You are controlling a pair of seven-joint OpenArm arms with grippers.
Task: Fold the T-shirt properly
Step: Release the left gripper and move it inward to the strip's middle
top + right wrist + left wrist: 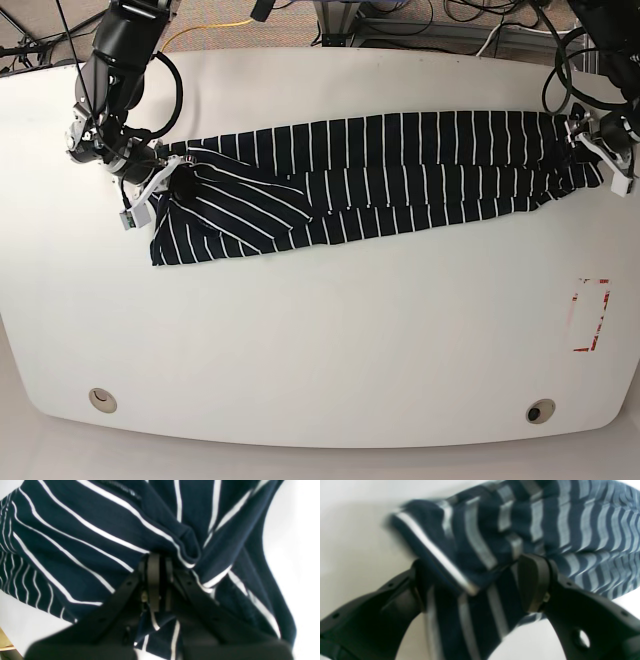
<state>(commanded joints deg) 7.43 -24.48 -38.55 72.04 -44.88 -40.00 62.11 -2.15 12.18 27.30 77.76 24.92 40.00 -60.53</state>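
In the right pincer [160, 582], a tight pinch on the T-shirt [100, 537], with tips nearly together. At the left pincer [477, 587], tips spread wide, with bunched cloth in between. From there, a long, wrinkly strip across the far part of the white table [350, 330], from one pincer to the other. Very dark blue all over, with thin white stripes. Straighter stripes in the middle; slanted and bendy ones near the right pincer, with loose folds piled on top. Crumpled at the left pincer's end too. On the near part of the table, two round spots [103, 400] and some red marks [602, 320].
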